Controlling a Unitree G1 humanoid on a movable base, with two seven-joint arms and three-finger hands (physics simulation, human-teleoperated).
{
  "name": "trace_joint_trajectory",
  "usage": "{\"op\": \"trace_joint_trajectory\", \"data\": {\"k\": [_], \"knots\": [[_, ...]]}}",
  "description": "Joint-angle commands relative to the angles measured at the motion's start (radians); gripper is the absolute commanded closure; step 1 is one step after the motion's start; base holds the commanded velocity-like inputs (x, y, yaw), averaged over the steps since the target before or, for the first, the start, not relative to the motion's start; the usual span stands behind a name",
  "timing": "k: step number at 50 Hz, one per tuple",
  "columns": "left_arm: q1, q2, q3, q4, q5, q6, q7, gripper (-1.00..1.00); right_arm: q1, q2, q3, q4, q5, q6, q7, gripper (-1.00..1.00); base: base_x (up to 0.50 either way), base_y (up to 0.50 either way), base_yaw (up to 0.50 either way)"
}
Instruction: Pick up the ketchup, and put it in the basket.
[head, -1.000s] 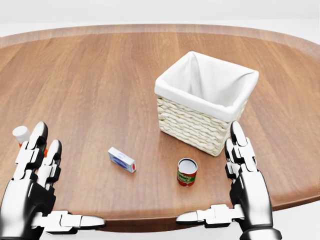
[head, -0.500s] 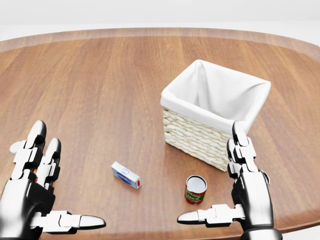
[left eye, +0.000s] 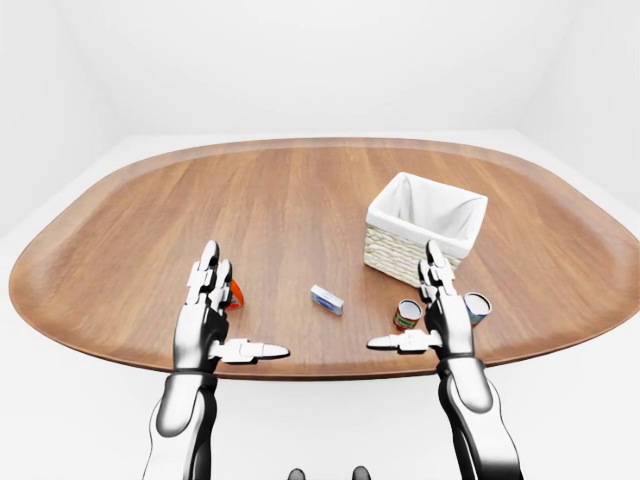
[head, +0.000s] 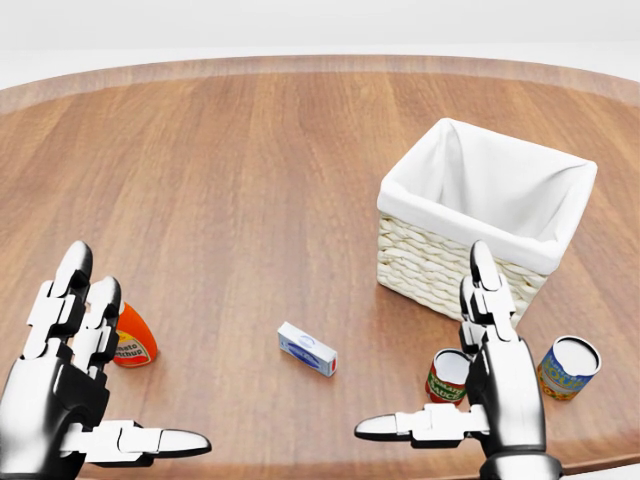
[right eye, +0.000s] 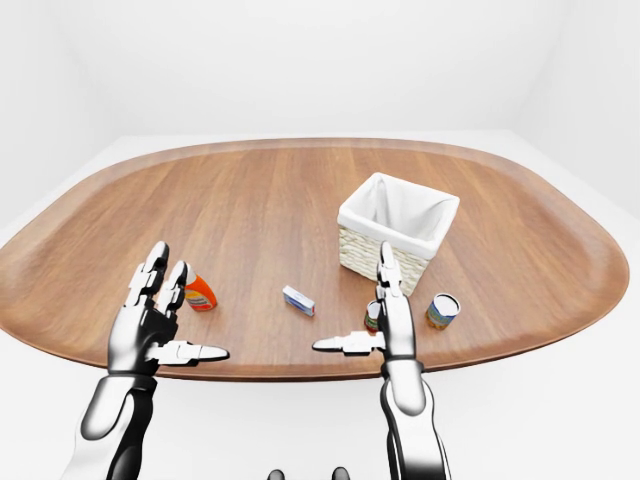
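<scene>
Both hands spread wide, empty: left hand (head: 75, 385) hovers just beside ketchup (head: 132, 337) (lying tipped at 8 o'clock in head view), prob. staged for the grab. Right hand (head: 487, 385) idle at 5; basket (head: 455, 262) at 2.

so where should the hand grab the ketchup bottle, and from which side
Probably round the orange body of the ketchup bottle, above its label. It seems to lean or lie on the table, partly hidden behind the open left hand. Come from the view's left with that hand, fingers wrapping across its width.
</scene>
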Motion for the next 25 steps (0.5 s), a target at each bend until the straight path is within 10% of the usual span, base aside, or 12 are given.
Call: {"op": "trace_joint_trajectory", "data": {"k": [1, 25], "knots": [[-0.001, 0.000, 0.001, -0.006, 0.000, 0.000, 0.005, -1.00, -0.011, 0.001, -0.003, 0.000, 0.003, 0.019, -0.018, -1.00, 0.00, 0.00, 0.00], [-0.007, -0.002, 0.017, -0.013, -0.024, 0.000, 0.012, -1.00, 0.004, -0.002, 0.004, -0.020, 0.010, 0.013, 0.003, -1.00, 0.38, 0.00, 0.00]]}}
